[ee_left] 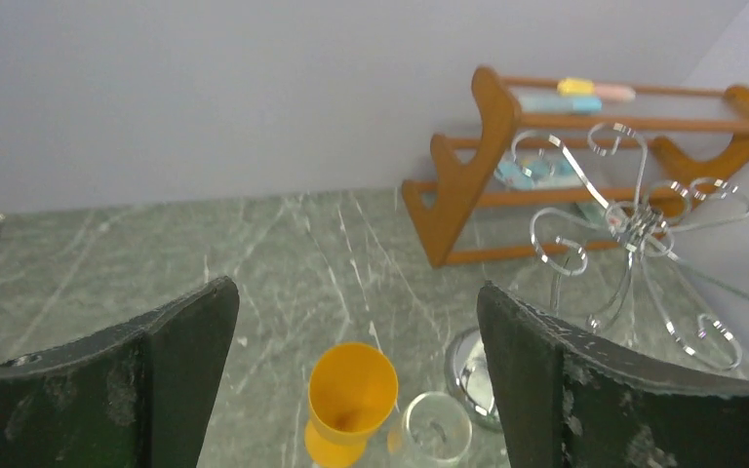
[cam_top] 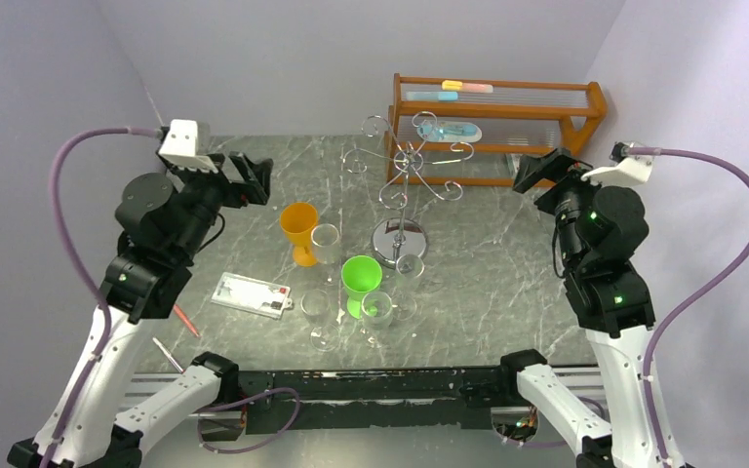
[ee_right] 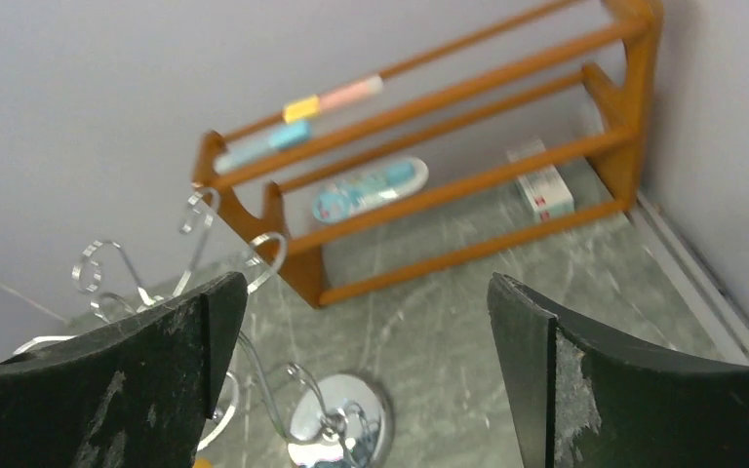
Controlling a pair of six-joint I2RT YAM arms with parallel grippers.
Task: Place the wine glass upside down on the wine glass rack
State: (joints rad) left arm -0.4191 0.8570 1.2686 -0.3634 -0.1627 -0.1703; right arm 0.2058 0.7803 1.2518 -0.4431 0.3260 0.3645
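Glasses (cam_top: 325, 242) just before the wine glass rack (cam_top: 402, 185), shelf rack (cam_top: 507, 122) behind it.

Chrome wine glass rack (cam_top: 403, 193), orange goblet (cam_top: 298, 226), green goblet (cam_top: 361, 277), clear wine glasses (cam_top: 317, 310), brown shelf (cam_top: 546, 97), grey-green white-veined table (cam_top: 507, 283)

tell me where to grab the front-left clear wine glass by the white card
Probably the bowl of the clear wine glass, approached from its left. It stands upright, the green plastic goblet and another clear glass crowd its right, and this leaves the stem free for hanging.
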